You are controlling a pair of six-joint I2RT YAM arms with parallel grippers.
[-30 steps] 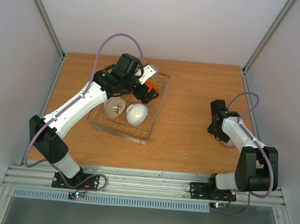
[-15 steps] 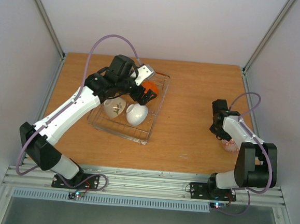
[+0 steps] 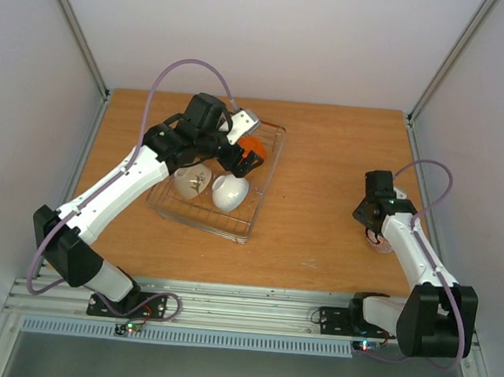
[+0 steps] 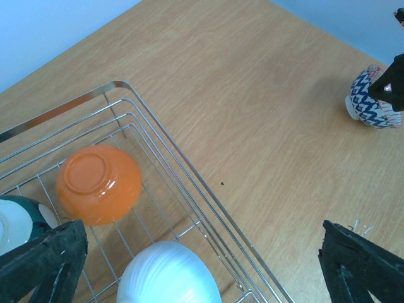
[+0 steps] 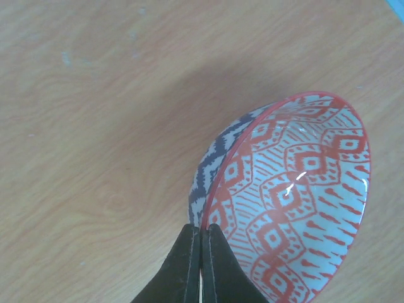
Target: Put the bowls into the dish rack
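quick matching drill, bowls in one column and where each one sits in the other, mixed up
1 orange bowl
2 sprig bowl
3 blue-zigzag bowl

a outside the rack, rim pinched in the right jaws
b far end of the dish rack, base showing
c near half of the rack, left of the white bowl

Pairs: 1-b, 2-c, 3-a

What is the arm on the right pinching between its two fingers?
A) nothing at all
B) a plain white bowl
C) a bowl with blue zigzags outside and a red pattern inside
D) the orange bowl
C: in the right wrist view the right gripper is shut on the rim of the patterned bowl, which is tilted and shows blue zigzags outside and red diamonds inside.
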